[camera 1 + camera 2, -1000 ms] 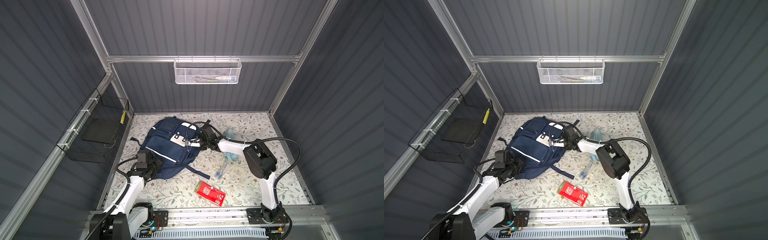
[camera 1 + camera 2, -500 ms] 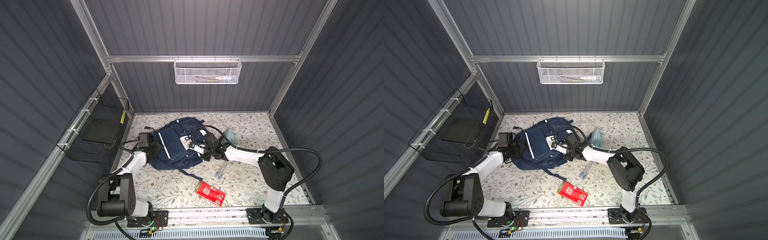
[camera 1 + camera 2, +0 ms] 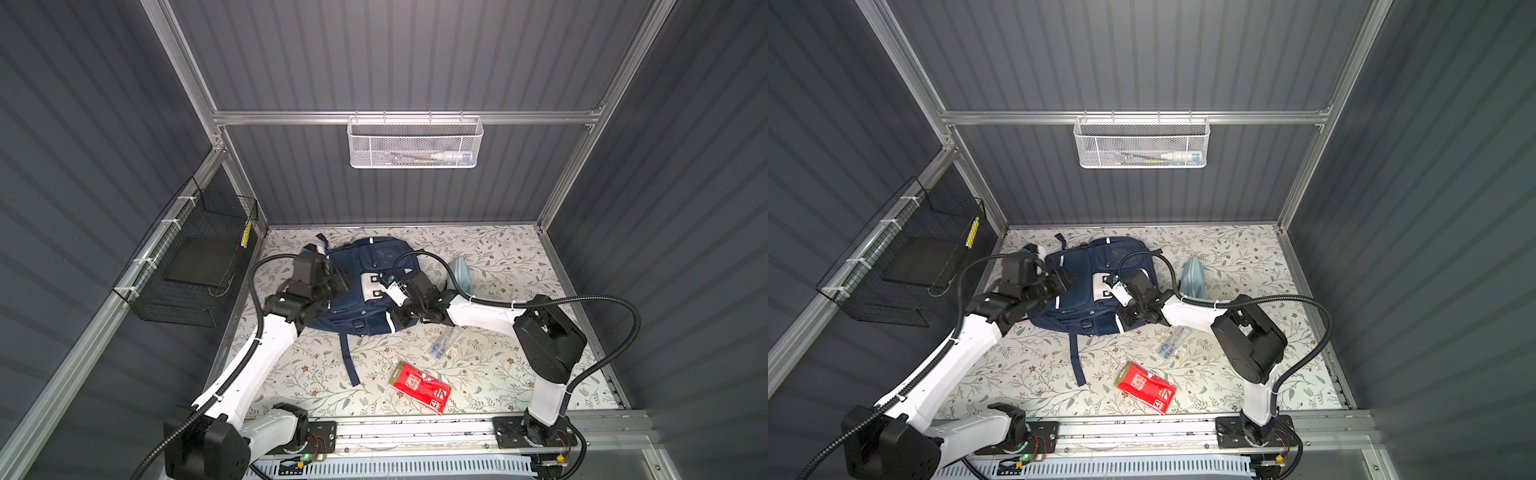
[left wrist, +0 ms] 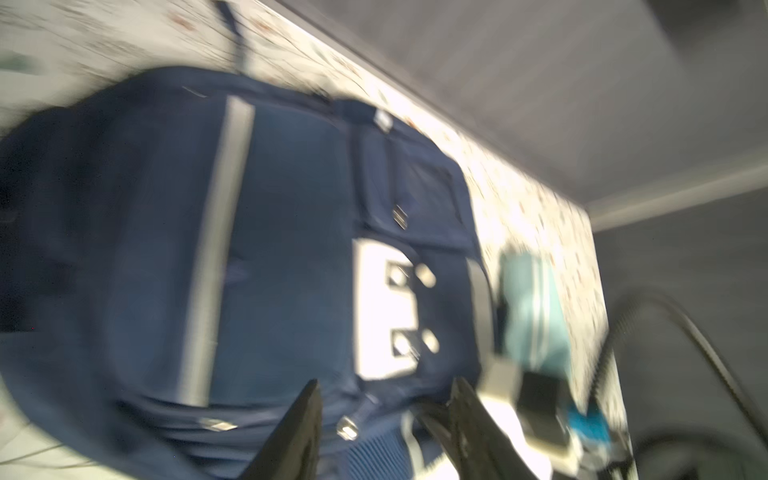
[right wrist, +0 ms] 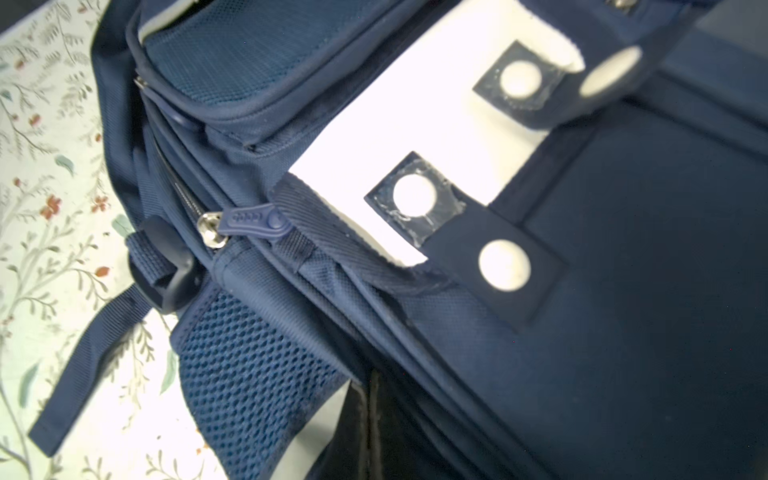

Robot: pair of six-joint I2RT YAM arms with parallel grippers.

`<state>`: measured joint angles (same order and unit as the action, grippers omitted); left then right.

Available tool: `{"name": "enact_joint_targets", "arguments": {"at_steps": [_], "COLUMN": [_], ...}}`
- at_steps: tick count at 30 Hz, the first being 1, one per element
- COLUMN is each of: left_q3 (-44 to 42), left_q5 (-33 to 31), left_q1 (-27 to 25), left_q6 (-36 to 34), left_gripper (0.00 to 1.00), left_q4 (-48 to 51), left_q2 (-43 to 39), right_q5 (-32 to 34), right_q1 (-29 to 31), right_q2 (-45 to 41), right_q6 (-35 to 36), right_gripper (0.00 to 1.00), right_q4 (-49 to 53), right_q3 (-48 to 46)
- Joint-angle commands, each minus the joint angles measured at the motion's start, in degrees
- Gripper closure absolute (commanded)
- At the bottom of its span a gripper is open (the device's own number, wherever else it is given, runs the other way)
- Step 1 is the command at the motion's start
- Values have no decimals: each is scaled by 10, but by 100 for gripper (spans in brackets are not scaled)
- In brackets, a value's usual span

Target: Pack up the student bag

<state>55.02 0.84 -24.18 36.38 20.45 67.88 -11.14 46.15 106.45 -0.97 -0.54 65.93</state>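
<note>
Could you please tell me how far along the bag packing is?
Done: nothing visibly packed. In hand: the right gripper, fingers shut, and the open left gripper are at the student bag. Remaining: the red packet, clear packet and light-blue pouch lie outside.

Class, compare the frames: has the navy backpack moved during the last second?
Yes. In a top view the student bag has turned and slid slightly right, away from the black wire basket on the left wall, while the red packet stayed put.

Left gripper (image 3: 1064, 277) and right gripper (image 3: 1125, 319) both reach over the navy student bag (image 3: 1081, 266)
</note>
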Motion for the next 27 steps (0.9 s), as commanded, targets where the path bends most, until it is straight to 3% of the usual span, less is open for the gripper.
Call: {"name": "enact_joint_targets", "arguments": {"at_steps": [1,3,5,14,17,18,21,23,27], "left_q3": [-31,-35,-52,-71,-57,-58,-90,-116,-84], "left_q5": [-64,-118,-152,-247,-301,-296,-240,-224,-289], "left_q1": [-67,-106,-131,-138,-137,-136,-137,-137,-137], "left_q6": [-63,-84,-107,-131,-72,-49,-10,-22,-60], "left_gripper": [51,53,62,73,73,73,60,55,54], "left_q4": [-3,-13,-51,-63,22,38,4,-54,-35], "left_q2": [54,76,81,104,117,121,112,109,145], "right_q5": [-44,-51,-60,-110,-111,-113,-116,-117,-122], "right_q1": [3,3,3,3,3,3,3,3,3], "right_q2": [9,6,0,-1,-4,-3,1,4,3], "right_q6": [-66,-73,-83,-113,-115,-116,-118,-118,-122], "right_gripper": [100,100,100,100,100,100,100,100,100], "right_q4": [-49,-58,-78,-111,-111,-112,-111,-108,-105], "right_q3": [-10,-19,-34,-56,-55,-53,-48,-45,-46]}}
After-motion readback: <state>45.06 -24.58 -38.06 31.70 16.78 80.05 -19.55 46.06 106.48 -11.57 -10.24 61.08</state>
